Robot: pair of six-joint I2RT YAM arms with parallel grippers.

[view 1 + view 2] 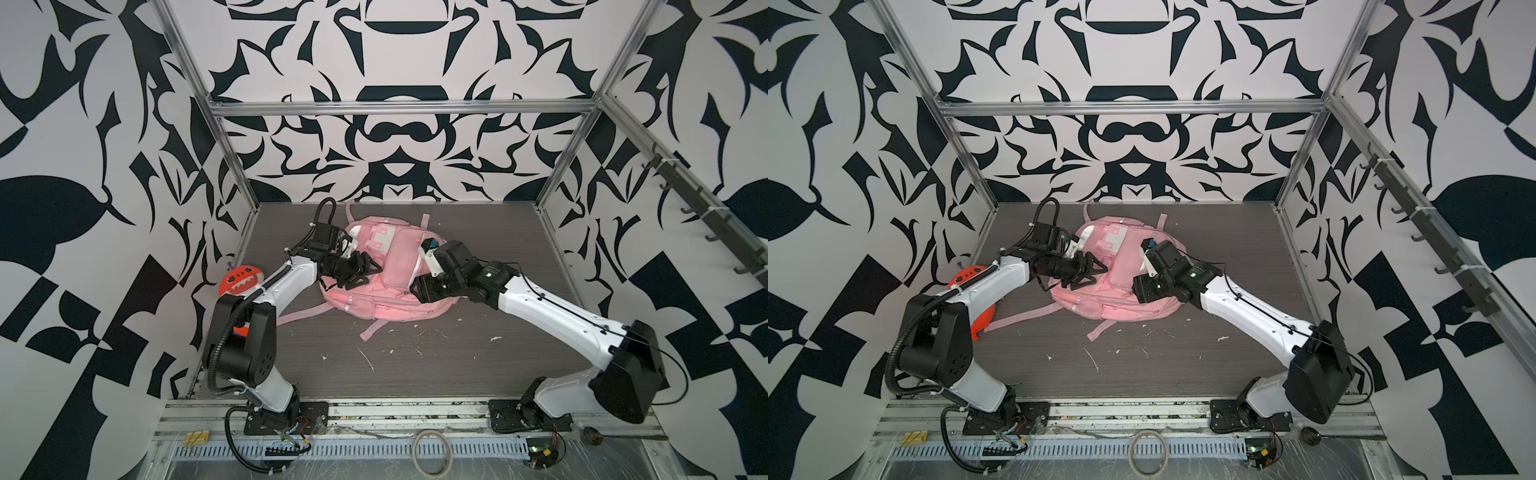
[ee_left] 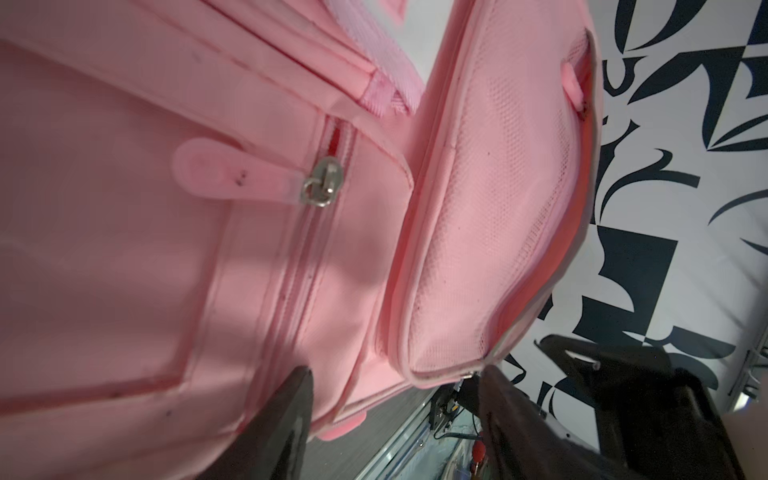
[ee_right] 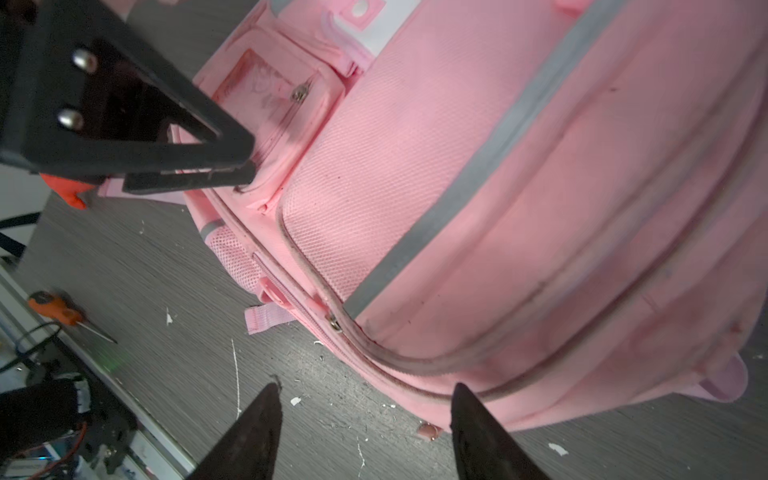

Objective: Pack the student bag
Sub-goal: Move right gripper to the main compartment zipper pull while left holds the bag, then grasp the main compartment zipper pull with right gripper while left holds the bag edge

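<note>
While the student bag [image 1: 399, 257] lies flat between them, left gripper [image 2: 395, 370] sits over its left side, right gripper [image 3: 361, 390] at its near-right edge; both with jaws apart, empty.

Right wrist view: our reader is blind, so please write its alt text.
A pink student bag lies on a dark woodgrain table, filling most of the frame. The right gripper hovers near the bag's edge, fingers apart and empty.
</note>
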